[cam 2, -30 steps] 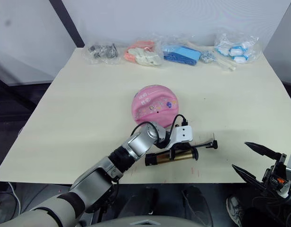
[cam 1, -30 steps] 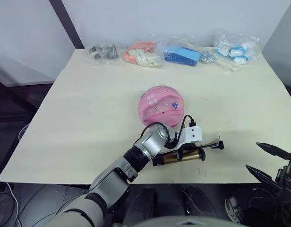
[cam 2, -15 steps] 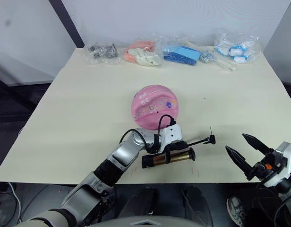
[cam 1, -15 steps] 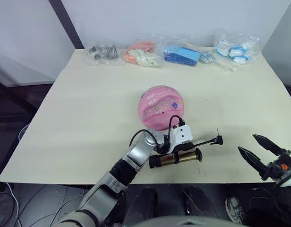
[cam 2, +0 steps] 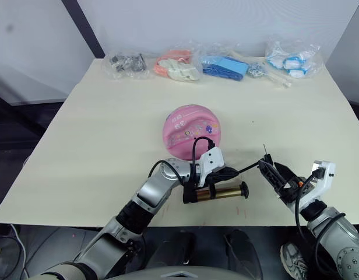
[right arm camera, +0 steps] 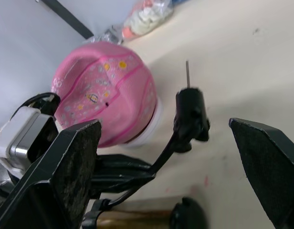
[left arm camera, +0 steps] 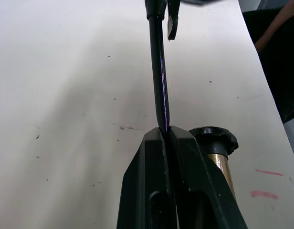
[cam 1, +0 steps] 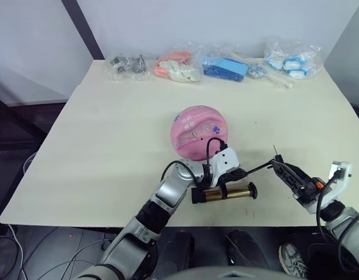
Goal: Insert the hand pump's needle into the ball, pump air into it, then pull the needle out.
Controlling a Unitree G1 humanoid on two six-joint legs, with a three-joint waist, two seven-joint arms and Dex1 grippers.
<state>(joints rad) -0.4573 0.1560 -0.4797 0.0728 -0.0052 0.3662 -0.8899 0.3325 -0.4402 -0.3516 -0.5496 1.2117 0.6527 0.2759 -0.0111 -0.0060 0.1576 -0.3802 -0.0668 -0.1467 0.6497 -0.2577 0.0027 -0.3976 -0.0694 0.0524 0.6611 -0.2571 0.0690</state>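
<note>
**Pump hose pinched in my left hand, needle standing between the right fingers**

Hand pump (cam 1: 228, 192) is lying on its side near the front edge of the counter (cam 1: 98, 140), just in front of the ball (cam 1: 198, 132), with its gold barrel pointing toward my right and its black knob at that end. I am seeing my left hand (left arm camera: 167, 136) pressed together on the thin black hose (left arm camera: 159, 81), right where the hose leaves the pump; in the left wrist view the two fingers are meeting around it with no gap showing.

From there the hose is running up and off the counter toward my right hand (right arm camera: 175, 162). That hand is spread wide, and the black fitting (right arm camera: 190, 116) is sitting between its two fingers without touching either one that I can make out. The needle (right arm camera: 187, 74) is sticking straight up out of the fitting, clear of the ball.

The ball is resting round and pink near the middle of the counter, with its small dark valve spot facing the front. It is lying close behind my left wrist.

Along the far edge of the counter, several plastic bags (cam 1: 226, 65) of small items are lying in a row, well apart from the ball and the pump.
</note>
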